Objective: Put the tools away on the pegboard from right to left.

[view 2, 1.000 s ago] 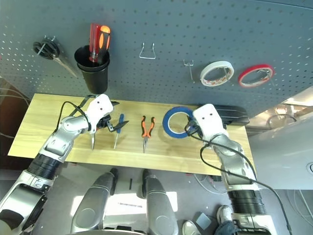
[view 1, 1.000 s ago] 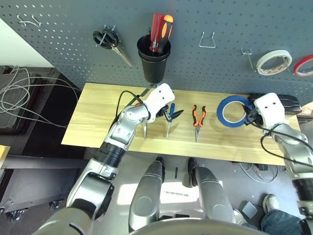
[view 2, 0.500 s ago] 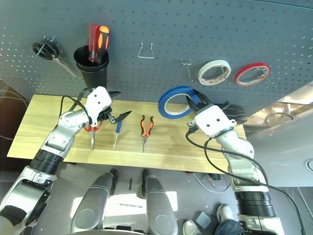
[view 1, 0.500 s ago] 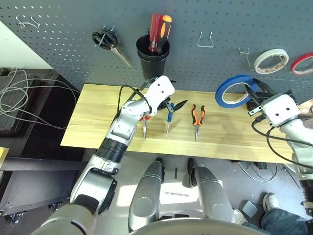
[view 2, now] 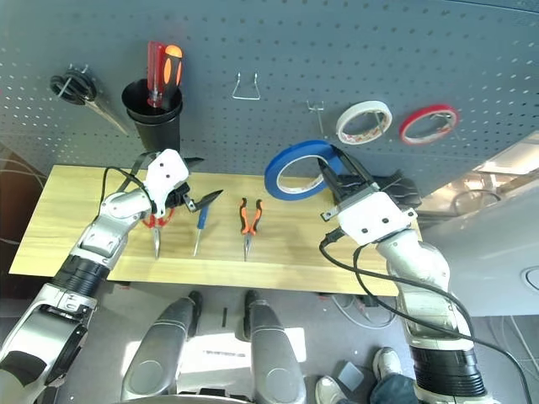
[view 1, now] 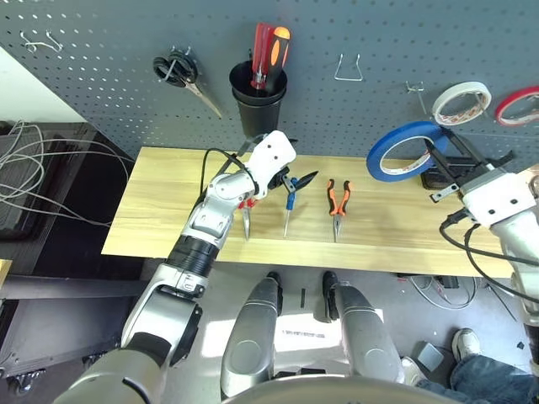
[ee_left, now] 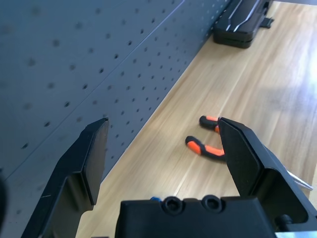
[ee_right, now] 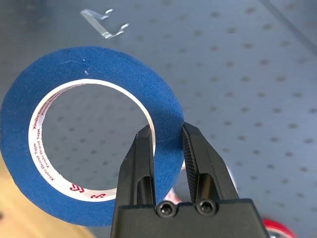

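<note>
- The large dark grey perforated metal pegboard (view 1: 126,93) stands along the far side of the pale wooden table (view 1: 160,210).
- The right gripper (ee_right: 167,126), with two black fingers, is closed on the blue tape roll with a white inner core (ee_right: 89,62); one finger is inside the ring, the other outside. The roll is at the far right, in front of the pegboard.
- The left gripper (ee_left: 163,119) is open, its black fingers spread wide, over the left part of the table near the pegboard.
- The orange-and-black-handled metal pliers (view 1: 338,211) lie on the table to the left of the blue roll, handles far, tips near.
- Left of the pliers lies the slim blue-handled screwdriver (view 1: 290,201), its shaft pointing to the near side.
- Farther left lie the red-handled metal scissors (view 2: 157,241), partly hidden by the left gripper, blades pointing near.
- On the pegboard, the black-handled scissors (view 1: 178,69) hang at the left; right of them, the black cup (view 1: 260,118) holds red-handled and orange-and-black-handled tools (view 1: 276,57).
- A wide wire hook (view 1: 349,79) is to the right of the cup; the white tape roll (view 1: 442,101) and red tape roll (view 1: 505,107) hang farther right.
- A long black case (view 2: 402,192) lies at the table's far right.
</note>
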